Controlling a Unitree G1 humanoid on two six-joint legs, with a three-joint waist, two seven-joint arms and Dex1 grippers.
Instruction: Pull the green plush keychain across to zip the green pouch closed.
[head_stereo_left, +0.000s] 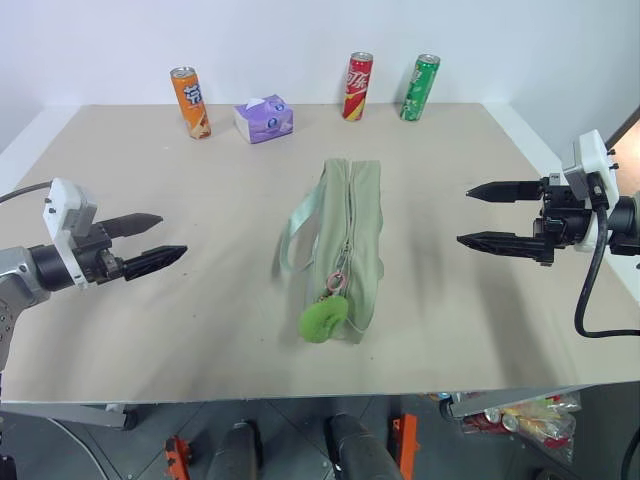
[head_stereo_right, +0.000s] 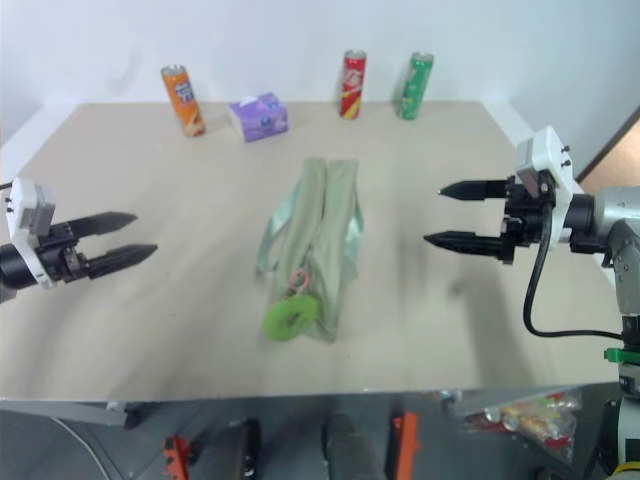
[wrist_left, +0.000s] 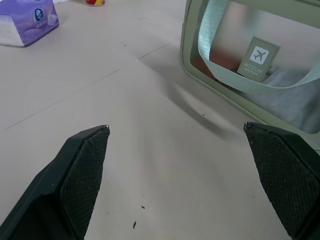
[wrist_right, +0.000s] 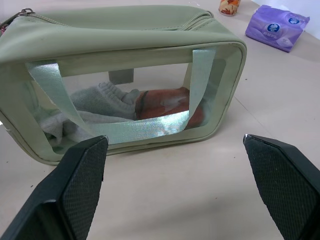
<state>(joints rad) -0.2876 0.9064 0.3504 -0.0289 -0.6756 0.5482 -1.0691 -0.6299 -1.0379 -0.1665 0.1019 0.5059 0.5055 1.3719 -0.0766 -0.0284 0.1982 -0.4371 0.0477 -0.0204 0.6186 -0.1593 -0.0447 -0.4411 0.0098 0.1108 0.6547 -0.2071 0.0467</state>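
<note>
From the head cameras, the pouch (head_stereo_left: 345, 240) stands on the table (head_stereo_left: 200, 330) between the two arms, its long axis running away from the robot, so the zipper line runs near to far. The keychain (head_stereo_left: 324, 320) hangs at the pouch's near end, on a pinkish ring (head_stereo_left: 338, 283) at the zipper pull. The left gripper (head_stereo_left: 150, 240) hovers well apart from the pouch on one side, fingers spread and holding nothing. The right gripper (head_stereo_left: 490, 215) hovers well apart on the other side, fingers likewise spread and empty. Both point inward at the pouch. Neither looks clearly closer to the keychain, which lies inward of each and nearer the robot than the fingertips.

In the left wrist view, the pouch's clear side panel (wrist_left: 260, 75) with its strap (wrist_left: 220, 65) lies ahead of the spread fingers (wrist_left: 82, 170), off toward one side, not touching.

In the right wrist view, the pouch's other clear panel (wrist_right: 125, 110) lies straight ahead, broadside, just beyond the fingertips (wrist_right: 80, 185).

I judge the coming pull must run along the zipper, away from the robot.
</note>
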